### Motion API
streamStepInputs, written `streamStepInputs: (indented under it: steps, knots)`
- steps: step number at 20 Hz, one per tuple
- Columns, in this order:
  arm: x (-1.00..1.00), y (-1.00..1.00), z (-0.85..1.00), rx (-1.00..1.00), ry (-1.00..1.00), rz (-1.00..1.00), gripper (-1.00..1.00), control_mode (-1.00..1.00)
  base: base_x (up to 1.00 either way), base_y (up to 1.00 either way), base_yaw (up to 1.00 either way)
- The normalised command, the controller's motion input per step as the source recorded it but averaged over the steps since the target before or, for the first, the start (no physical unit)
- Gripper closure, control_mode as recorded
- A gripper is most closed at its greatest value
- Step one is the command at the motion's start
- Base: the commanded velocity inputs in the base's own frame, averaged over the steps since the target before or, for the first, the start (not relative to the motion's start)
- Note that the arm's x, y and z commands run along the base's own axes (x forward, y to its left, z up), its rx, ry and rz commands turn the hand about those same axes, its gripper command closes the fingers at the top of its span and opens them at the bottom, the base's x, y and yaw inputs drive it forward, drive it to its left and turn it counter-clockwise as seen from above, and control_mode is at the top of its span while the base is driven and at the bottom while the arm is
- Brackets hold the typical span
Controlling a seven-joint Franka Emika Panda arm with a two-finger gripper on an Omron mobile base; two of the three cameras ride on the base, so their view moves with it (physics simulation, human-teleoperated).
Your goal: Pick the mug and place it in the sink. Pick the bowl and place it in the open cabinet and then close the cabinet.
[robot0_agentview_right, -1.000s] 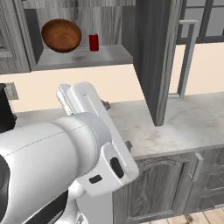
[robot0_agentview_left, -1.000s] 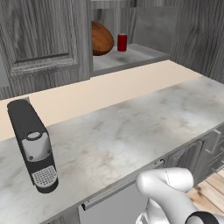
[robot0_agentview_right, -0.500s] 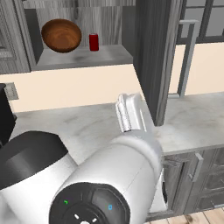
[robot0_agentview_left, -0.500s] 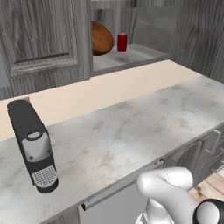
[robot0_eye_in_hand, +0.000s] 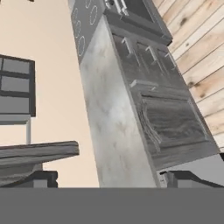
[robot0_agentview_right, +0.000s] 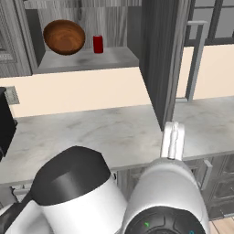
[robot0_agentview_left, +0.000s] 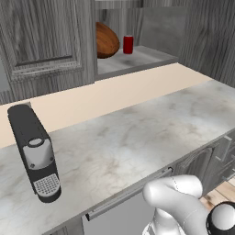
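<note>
Over the last second the arm point(robot0_agentview_right: 155, 201) has been swung round at the bottom of the right base view, while the can point(robot0_agentview_right: 98, 44) and the bowl point(robot0_agentview_right: 64, 37) have not been moved. The bowl is already in the open cabinet, so the task is judged to be near its end.

In the hand view the fingers point(robot0_eye_in_hand: 41, 178) are seen spread wide, with nothing held.

From the left base, the small red can is found at twelve o'clock, on the shelf of the open cabinet point(robot0_agentview_right: 160, 59), with the bowl propped just beside it at its nine o'clock.

The grey marble surface point(robot0_agentview_left: 137, 133) carries a black coffee machine point(robot0_agentview_left: 36, 153) at eight o'clock. A pale wall lies behind.
</note>
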Motion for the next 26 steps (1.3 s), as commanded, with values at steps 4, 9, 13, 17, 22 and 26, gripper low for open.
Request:
streamStepInputs:
  steps: [4,9,13,17,22,26]
  knots:
    - [0.31,-0.01,-0.37,0.16,-0.01,-0.26,-1.00,-1.00,0.00,0.00,0.00]
    - [0.49,0.00,-0.24,0.07,0.00,-0.27,-1.00,-1.00,0.00,0.00,0.00]
    - [0.56,0.00,-0.03,0.04,0.00,-0.25,-1.00,-1.00,0.00,0.00,0.00]
    - [0.54,-0.06,0.00,0.09,0.00,-0.20,-1.00,-1.00,0.00,0.00,0.00]
    - [0.29,-0.44,0.00,0.19,0.00,-0.04,-1.00,-1.00,0.00,0.00,0.00]
    - [0.22,-0.47,0.00,0.21,0.00,0.00,-1.00,-1.00,0.00,0.00,0.00]
